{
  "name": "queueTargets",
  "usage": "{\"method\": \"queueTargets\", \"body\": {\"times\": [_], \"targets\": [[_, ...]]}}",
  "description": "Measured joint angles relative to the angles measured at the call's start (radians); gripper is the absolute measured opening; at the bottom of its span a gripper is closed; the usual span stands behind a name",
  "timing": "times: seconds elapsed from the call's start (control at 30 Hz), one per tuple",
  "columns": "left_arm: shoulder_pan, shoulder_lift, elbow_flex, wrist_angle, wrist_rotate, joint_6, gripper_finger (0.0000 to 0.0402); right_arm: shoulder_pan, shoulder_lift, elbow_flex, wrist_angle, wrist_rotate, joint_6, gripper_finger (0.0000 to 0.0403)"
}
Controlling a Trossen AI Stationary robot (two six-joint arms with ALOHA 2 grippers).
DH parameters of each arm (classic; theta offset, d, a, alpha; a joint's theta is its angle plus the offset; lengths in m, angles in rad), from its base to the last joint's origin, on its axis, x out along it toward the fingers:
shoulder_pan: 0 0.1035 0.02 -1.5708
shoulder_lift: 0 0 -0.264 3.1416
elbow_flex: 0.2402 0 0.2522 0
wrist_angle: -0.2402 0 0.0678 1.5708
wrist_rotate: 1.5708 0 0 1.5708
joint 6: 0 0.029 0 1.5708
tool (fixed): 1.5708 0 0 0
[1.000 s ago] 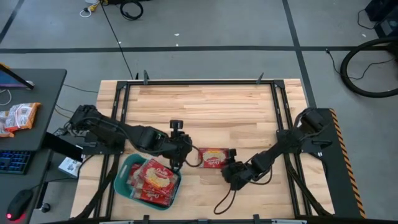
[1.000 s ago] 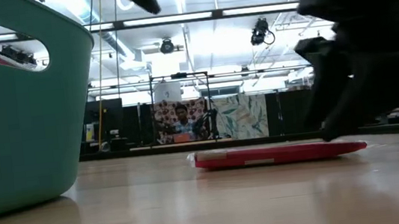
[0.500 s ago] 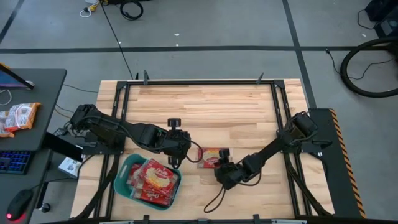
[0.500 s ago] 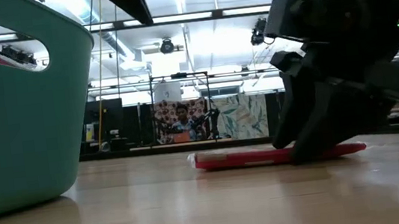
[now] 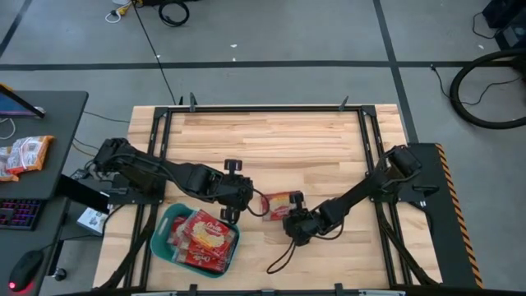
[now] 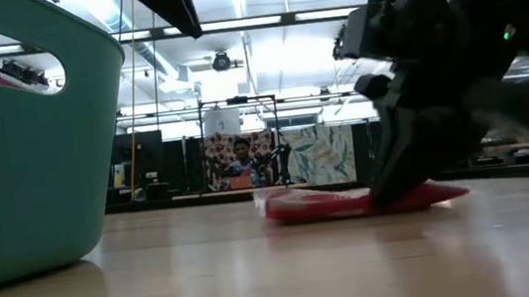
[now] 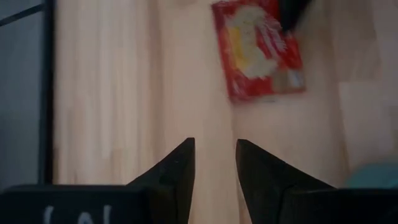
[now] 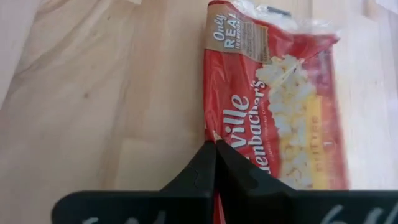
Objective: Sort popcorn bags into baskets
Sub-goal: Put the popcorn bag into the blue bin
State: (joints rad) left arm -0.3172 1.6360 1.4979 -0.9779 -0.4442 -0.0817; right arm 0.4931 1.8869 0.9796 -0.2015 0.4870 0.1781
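One popcorn bag (image 8: 273, 99) is seen flat on the wooden table (image 5: 288, 140), just right of the teal basket (image 5: 164, 238): a red packet with a cream-yellow centre panel picturing popcorn. White lettering "Only REAL" and "ville Redenbacher's" is legible. Its near edge is pinched between the closed fingers of the right gripper (image 8: 215, 155) and looks slightly lifted in the low view. More red bags (image 5: 205, 234) are piled in the basket. The left gripper (image 7: 214, 163) is held above the table beside the basket, its fingers parted with nothing between them.
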Motion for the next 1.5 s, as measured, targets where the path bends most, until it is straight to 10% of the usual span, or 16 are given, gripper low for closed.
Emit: {"method": "queueTargets", "body": {"times": [0.57,1.27,1.5], "targets": [[-0.002,0.069,0.000,0.073,0.082,0.094,0.0243,-0.003,-0.264,-0.002,-0.116,0.013,0.078,0.0002],[-0.005,0.120,0.000,0.290,0.075,0.192,0.0227,-0.008,-0.462,0.000,0.046,0.037,0.031,0.0002],[-0.008,0.120,0.000,0.282,0.074,0.198,0.0130,-0.006,-0.466,0.000,0.071,0.032,0.020,0.0004]]}}
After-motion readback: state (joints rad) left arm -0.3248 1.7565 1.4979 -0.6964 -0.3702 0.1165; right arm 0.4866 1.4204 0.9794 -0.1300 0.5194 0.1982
